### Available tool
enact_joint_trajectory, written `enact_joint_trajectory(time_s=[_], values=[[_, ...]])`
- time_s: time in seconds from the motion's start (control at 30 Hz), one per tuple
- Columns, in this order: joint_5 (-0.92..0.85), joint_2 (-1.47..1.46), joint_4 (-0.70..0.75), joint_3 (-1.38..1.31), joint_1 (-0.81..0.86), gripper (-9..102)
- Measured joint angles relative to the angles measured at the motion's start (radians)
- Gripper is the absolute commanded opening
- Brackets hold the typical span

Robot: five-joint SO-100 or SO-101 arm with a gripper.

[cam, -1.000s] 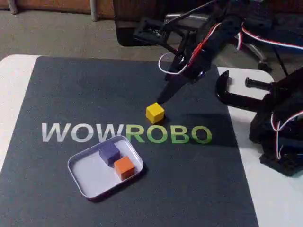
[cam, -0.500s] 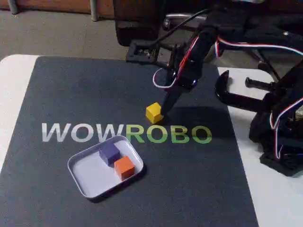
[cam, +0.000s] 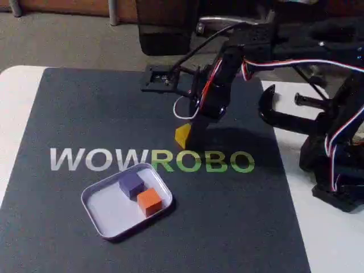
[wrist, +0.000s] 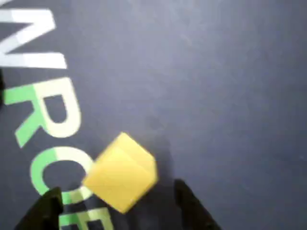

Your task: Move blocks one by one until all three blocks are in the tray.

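Note:
The yellow block (cam: pixel 182 135) lies on the dark mat just above the first "O" of "ROBO", its right part hidden behind my gripper (cam: pixel 190 134). In the wrist view the yellow block (wrist: pixel 122 172) sits between my two dark fingertips (wrist: pixel 189 206), with a small gap on each side, so my gripper (wrist: pixel 116 189) is open around it. The tray (cam: pixel 96 213) rests at the front left of the mat. Inside it the purple block (cam: pixel 131 183) and the orange block (cam: pixel 149 201) lie side by side near its right rim.
A dark mat (cam: pixel 68 114) with WOWROBO lettering (cam: pixel 102 159) covers the white table (cam: pixel 14 91). At the right stand a black clamp (cam: pixel 284 114) and the arm's base (cam: pixel 338 165). Dark chair parts sit behind the mat.
The arm has swung left and come down onto the yellow block, whose right side is now covered. Tray, purple block and orange block have not moved.

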Motion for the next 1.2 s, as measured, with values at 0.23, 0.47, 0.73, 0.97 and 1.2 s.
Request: enact_joint_trajectory(time_s=[0.23, 0.47, 0.73, 0.97, 1.2], values=[[0.034, -0.040, -0.005, -0.037, -0.005, 24], [0.052, -0.051, -0.005, -0.048, 0.000, 21], [0.052, -0.063, -0.005, -0.049, 0.000, 17], [0.052, -0.063, -0.005, -0.049, 0.000, 9], [0.052, -0.063, -0.005, -0.049, 0.000, -1]])
